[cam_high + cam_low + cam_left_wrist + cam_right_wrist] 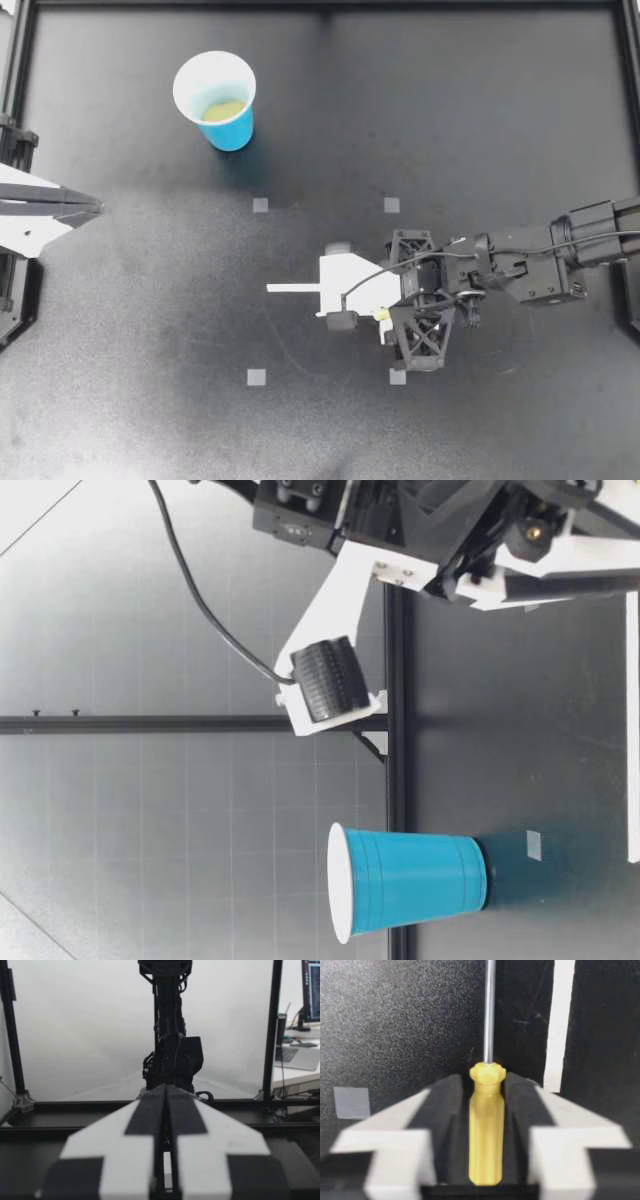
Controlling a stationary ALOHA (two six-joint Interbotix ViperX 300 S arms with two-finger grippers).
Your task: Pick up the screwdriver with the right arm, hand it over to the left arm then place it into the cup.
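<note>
The screwdriver has a yellow handle and a thin steel shaft. It lies on the dark table under my right gripper, which points down over it from the right side. In the right wrist view the black pads stand on both sides of the handle and the shaft runs straight ahead. The blue cup stands upright at the far left of the table, well away, and also shows in the low view. My left gripper rests at the left edge, with its fingers pressed together and nothing held.
A white strip lies on the table beside the shaft. Small grey square markers dot the middle of the table. A black frame rail borders the table. A desk with a laptop stands beyond the frame.
</note>
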